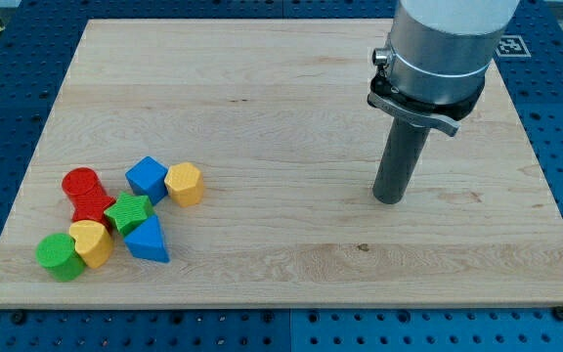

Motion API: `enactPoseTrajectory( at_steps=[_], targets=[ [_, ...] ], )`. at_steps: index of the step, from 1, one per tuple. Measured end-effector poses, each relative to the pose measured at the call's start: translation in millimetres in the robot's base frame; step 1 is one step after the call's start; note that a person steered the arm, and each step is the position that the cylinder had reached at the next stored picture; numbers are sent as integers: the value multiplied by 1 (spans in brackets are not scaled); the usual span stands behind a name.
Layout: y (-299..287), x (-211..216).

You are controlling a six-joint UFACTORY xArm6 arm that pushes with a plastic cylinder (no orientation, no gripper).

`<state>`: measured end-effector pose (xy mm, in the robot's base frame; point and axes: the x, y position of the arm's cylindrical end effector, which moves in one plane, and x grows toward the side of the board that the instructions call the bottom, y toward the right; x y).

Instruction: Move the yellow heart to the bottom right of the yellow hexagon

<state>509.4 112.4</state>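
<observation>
The yellow heart-shaped block (92, 242) lies near the view's bottom left corner of the pale wooden board (291, 117), wedged in a tight cluster, and the yellow hexagon block (184, 184) sits up and to the view's right of it at the cluster's edge. So we judge the task not yet begun in effect: the heart is on the hexagon's lower left, with other blocks between, and it must end up on the hexagon's lower right. Around the heart, a green cylinder (60, 256) touches its left side, a red block (86, 193) of rounded, doubled shape stands just above, a green star block (128, 212) presses at its upper right, and a blue triangular block (148, 241) lies just to its right. A blue cube (147, 177) touches the hexagon's left side. We have no pincer to speak of, only a dark rod, and our tip (390, 200) rests well apart from all blocks, on the board's right half. The blue triangle and green star block the direct path rightward, so we would likely need to work the heart out along the bottom first.
</observation>
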Motion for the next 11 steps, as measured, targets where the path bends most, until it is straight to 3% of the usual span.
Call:
enactPoseTrajectory(
  at_steps=[2,5,9,11],
  targets=[
    [-39,-37],
    [-167,-80],
    [-373,-79],
    [-417,-23]
  ],
)
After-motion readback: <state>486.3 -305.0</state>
